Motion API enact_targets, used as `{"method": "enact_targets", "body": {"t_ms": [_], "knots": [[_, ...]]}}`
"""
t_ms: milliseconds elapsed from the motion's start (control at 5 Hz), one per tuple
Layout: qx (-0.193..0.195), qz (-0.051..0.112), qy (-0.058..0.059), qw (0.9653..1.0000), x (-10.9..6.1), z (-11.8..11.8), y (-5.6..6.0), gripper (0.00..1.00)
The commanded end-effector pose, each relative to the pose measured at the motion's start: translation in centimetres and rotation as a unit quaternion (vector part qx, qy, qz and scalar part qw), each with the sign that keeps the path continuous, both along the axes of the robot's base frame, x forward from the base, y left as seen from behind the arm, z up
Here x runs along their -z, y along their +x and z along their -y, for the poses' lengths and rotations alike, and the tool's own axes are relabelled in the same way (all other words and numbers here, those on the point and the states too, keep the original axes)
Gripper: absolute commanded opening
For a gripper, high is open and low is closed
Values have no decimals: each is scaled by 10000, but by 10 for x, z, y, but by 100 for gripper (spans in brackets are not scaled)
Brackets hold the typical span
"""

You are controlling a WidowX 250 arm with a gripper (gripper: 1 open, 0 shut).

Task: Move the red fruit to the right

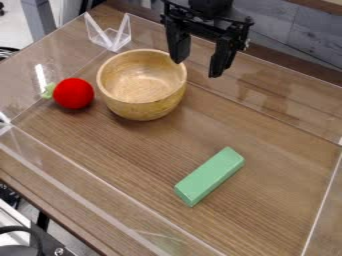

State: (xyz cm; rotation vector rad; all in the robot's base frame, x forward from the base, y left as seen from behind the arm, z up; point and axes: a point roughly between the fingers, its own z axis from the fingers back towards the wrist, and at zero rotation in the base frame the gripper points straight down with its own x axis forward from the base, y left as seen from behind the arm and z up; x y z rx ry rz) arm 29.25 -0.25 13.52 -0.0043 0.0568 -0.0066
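The wooden table (254, 118) spreads across most of the view, its near edge running diagonally at the lower left. The robot arm (211, 12) reaches in from the top, and its black pincer (201, 66) hangs near the bowl, on the side facing away from the red fruit. The two fingers of the pincer are spread apart, and nothing is held between them.

The red fruit (74, 94) lies on the table at the left of the view, well apart from the pincer, with the bowl between the two. A bit of green leaf (48, 90) shows at the fruit's outer side.

The round, light wooden bowl (143, 108) sits upright just beside the fruit, and nothing lies in its visible inside. The green block (210, 177) lies flat and slanted, nearer the camera, apart from everything else. Behind the bowl is a small clear, see-through object (110, 35); I cannot tell what it is.
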Motion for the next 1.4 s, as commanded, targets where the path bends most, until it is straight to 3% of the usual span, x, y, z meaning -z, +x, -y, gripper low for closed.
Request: {"method": "enact_targets", "body": {"t_ms": [0,200,400,600,1000,1200], "knots": [[452,-139,6,9989,3,-11,-6,100],[1297,-182,13,9914,-3,-33,-21,100],[1729,-140,83,9848,-5,-67,-37,100],[1990,-118,178,9798,-2,-102,-52,100],[2220,-155,332,9744,12,-160,-77,100],[2408,-168,340,9698,22,-182,-87,100]]}}
